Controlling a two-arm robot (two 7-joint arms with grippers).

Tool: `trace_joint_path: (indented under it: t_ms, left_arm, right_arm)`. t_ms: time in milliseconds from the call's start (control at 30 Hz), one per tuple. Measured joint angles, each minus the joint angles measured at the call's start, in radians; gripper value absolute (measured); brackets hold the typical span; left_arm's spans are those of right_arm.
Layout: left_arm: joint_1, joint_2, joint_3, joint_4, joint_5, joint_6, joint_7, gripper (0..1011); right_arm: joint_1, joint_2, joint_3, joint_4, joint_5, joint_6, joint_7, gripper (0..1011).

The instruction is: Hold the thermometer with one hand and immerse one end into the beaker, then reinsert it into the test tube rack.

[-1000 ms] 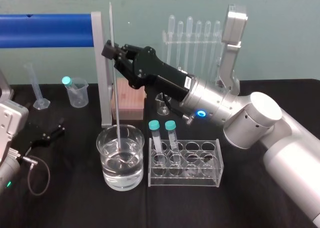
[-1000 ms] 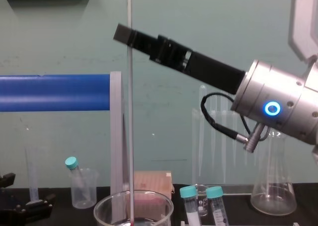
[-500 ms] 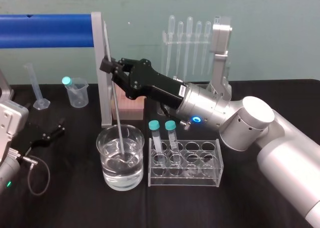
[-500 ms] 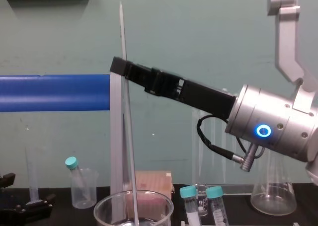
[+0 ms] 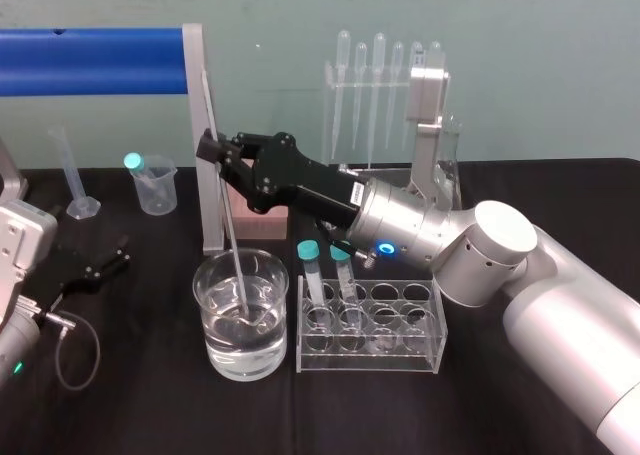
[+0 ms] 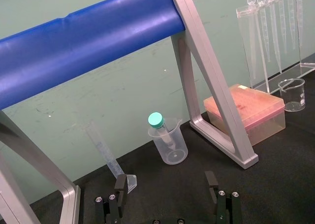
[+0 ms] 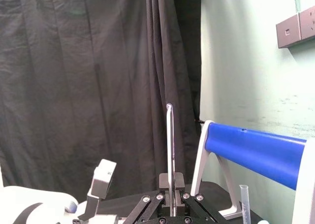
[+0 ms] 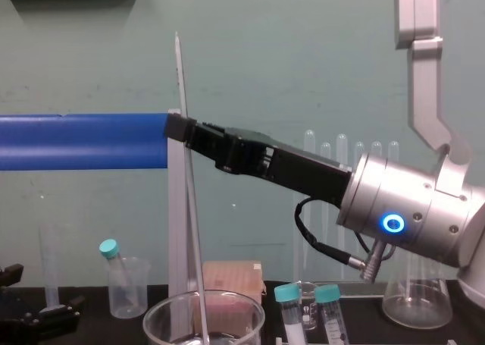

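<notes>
Beaker [image 5: 262, 347] on black cloth [image 5: 150, 405] (teal wall [image 5: 300, 5])

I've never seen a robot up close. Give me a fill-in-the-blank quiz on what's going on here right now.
The right claw is shut on the thermometer, which leans with its ____ end inside the beaker.
The test tube rack beside the beaker holds ____ teal-capped tubes.
The left claw, low at the robot's left, is ____ and holds nothing.
Missing words: lower; two; open.
</notes>
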Motion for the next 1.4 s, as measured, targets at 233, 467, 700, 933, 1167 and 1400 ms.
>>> trace_joint_path:
  t_ms: [233, 467, 700, 933, 1167, 1400]
  left_arm:
    - [0.0, 0.0, 0.0, 0.0, 0.0, 0.0, 0.0, 1008]
    - [0.0, 0.0, 0.0, 0.0, 0.0, 0.0, 0.0, 1008]
    - [0.0, 0.0, 0.0, 0.0, 0.0, 0.0, 0.0, 1008]
    - [0.0, 0.0, 0.0, 0.0, 0.0, 0.0, 0.0, 1008]
    - [0.0, 0.0, 0.0, 0.0, 0.0, 0.0, 0.0, 1008]
    - [0.0, 0.0, 0.0, 0.0, 0.0, 0.0, 0.0, 1008]
  right_arm:
    - [0.0, -0.01, 0.005, 0.024, -0.013, -0.018, 0.01, 56]
    - [-0.002, -0.01, 0.008, 0.025, -0.019, -0.027, 0.013, 56]
    - [-0.002, -0.009, 0.008, 0.024, -0.019, -0.026, 0.013, 56]
    - [-0.002, -0.009, 0.008, 0.024, -0.017, -0.025, 0.012, 56]
    - [-0.002, -0.009, 0.008, 0.023, -0.016, -0.023, 0.012, 56]
    - [-0.002, -0.009, 0.007, 0.023, -0.015, -0.023, 0.012, 56]
